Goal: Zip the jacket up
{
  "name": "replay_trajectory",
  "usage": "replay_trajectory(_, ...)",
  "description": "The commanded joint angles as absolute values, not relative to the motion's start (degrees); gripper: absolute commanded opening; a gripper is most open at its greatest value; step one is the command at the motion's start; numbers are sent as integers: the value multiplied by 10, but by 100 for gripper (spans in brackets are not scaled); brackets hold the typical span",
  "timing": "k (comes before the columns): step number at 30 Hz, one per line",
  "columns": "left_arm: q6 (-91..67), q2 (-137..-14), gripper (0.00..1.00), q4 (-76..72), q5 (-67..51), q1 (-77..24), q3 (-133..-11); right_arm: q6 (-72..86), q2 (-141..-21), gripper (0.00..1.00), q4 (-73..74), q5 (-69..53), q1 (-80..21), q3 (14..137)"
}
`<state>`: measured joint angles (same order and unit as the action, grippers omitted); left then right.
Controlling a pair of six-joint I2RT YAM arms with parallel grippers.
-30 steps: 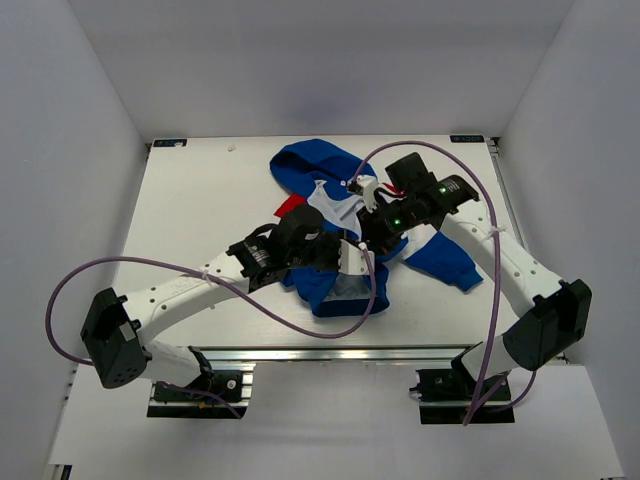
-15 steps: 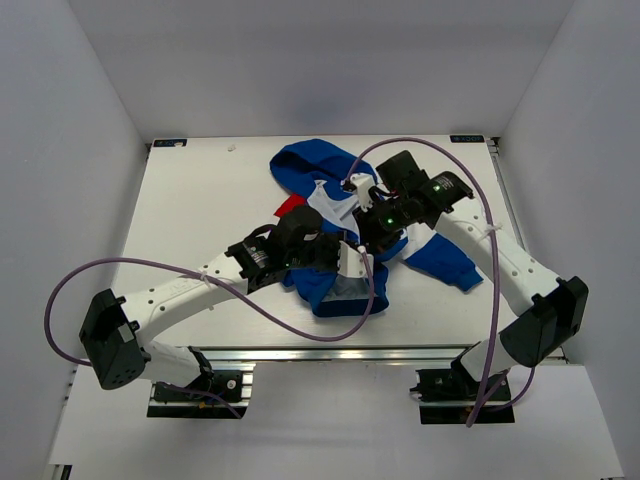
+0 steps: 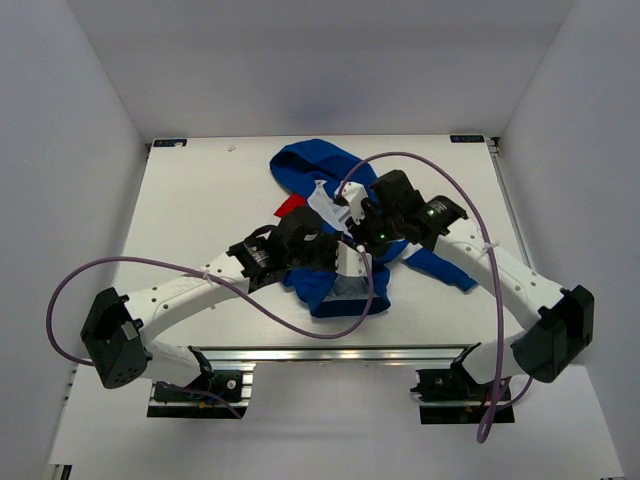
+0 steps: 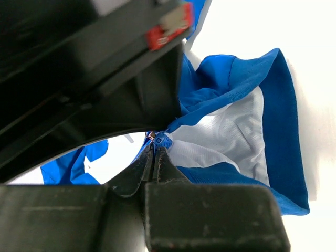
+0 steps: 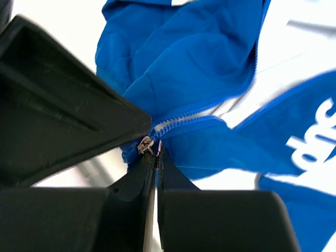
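Overhead, the jacket (image 3: 308,165) lies crumpled on the white table (image 3: 200,200), from the middle out toward 12 o'clock, its blue hood farthest from the bases. The left gripper (image 3: 347,262) comes in from 8 o'clock onto the near part of the garment. The right gripper (image 3: 345,205) comes in from 4 o'clock and sits just at 3 o'clock of the left one. Whether either is closed cannot be told from up here.

From the left wrist, the left gripper (image 4: 155,153) has its fingers pressed together on the jacket (image 4: 236,79), nipping a blue edge at the zipper end (image 4: 159,139). White lining (image 4: 236,131) spreads toward 3 o'clock.

From the right wrist, the right gripper (image 5: 155,153) is also clamped shut on the jacket (image 5: 199,47), its tips touching the metal zipper slider (image 5: 145,144). Blue zipper teeth (image 5: 184,118) run off toward 2 o'clock, and white lettering (image 5: 310,142) shows at 3 o'clock.
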<state>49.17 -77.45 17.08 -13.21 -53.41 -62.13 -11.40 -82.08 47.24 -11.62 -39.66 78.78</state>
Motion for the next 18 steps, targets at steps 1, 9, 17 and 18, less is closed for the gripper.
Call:
replay_trajectory(1, 483, -712, 0, 213, -225, -551, -624, -235, -796, 0, 364, 124, -347, 703)
replay_trajectory(9, 488, -692, 0, 209, -249, -551, -614, -402, -706, 0, 147, 7, -344, 595)
replay_trajectory(17, 483, -693, 0, 204, -252, -551, -613, -439, -701, 0, 161, -72, -345, 614)
replay_trajectory(18, 483, -693, 0, 204, -252, -551, -613, -436, -704, 0, 148, -66, -345, 607)
